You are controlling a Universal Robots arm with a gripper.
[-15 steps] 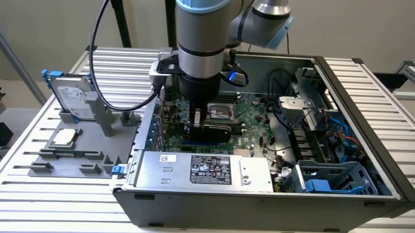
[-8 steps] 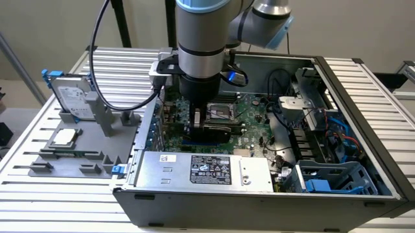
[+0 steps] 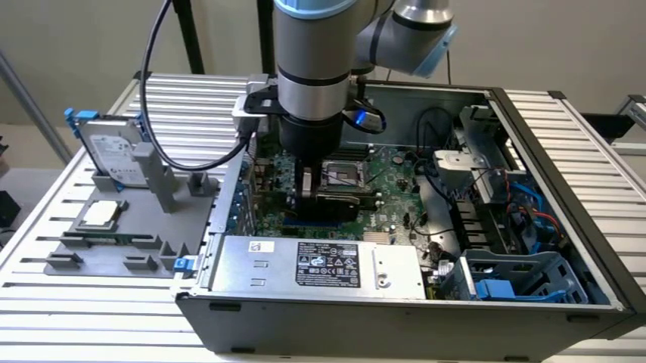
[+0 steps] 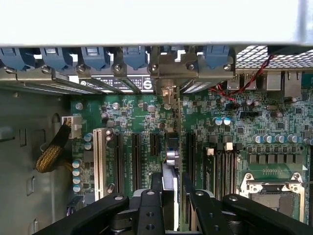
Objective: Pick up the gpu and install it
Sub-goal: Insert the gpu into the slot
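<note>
Gripper (image 4: 172,196) black jaws clamp thin flat gpu (image 4: 172,147) edge-on, upright over green motherboard (image 4: 274,132) slots.

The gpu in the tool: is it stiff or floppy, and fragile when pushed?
Probably stiff: the gpu runs straight, edge-on, from the tool to its metal bracket. Likely fragile: a thin board, so a sideways push might bend or crack it.

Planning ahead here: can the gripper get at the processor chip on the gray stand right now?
Probably not yet: the gripper seems shut on the gpu inside the computer case. The processor chip itself lies uncovered on the gray stand.
</note>
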